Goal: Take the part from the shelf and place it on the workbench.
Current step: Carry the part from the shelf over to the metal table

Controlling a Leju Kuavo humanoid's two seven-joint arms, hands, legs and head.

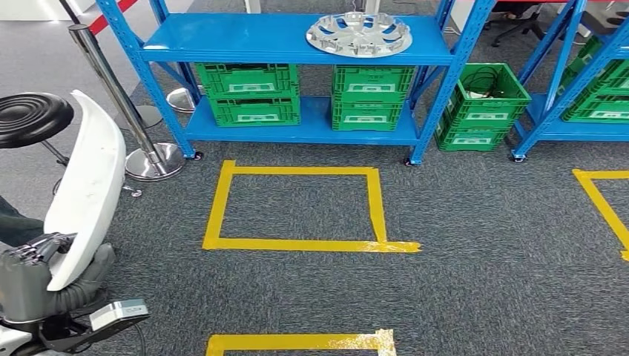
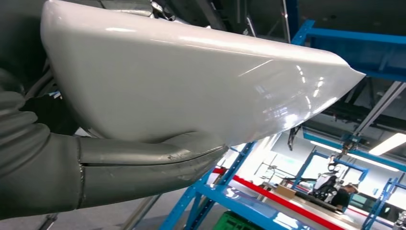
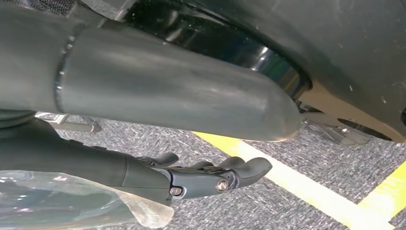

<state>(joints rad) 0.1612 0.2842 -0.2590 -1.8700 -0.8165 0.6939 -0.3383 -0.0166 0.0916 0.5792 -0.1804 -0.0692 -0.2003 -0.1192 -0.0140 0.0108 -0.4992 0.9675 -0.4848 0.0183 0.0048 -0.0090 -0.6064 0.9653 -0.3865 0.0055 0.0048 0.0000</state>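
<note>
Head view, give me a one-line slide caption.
Left hand holds a white curved part before a blue shelf bearing a silver wheel cover.

Part (image 1: 85, 193) in my left hand (image 1: 33, 274): glossy white smooth plastic, strong reflections. Hand cover: matt grey, ribbed, rubbery. Shelf (image 1: 297, 41) at 12 o'clock: blue painted metal. Hubcap (image 1: 359, 33) on it: shiny silver. Crates (image 1: 256, 93): green plastic. Floor (image 1: 482, 245): rough grey carpet, glossy yellow tape (image 1: 297, 243).
</note>
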